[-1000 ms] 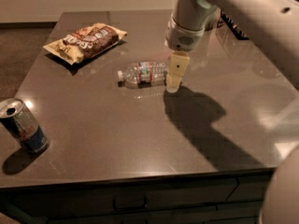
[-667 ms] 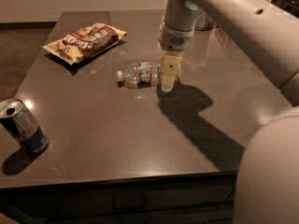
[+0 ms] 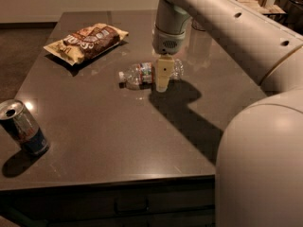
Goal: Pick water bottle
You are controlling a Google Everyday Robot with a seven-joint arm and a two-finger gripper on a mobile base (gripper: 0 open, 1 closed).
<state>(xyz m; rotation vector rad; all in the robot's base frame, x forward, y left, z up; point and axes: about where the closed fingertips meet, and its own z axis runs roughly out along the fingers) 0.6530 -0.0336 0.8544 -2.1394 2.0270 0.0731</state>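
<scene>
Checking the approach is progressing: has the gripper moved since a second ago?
Yes. The gripper has shifted along the lying water bottle toward its cap end, now overlapping its body rather than its base end.

The gripper (image 3: 162,78) hangs at the middle of the lying water bottle (image 3: 137,74).

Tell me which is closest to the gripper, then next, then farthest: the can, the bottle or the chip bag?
1. The bottle, lying on its side right at the gripper.
2. The chip bag, farther back on the left.
3. The can, standing at the front left, farthest away.
</scene>
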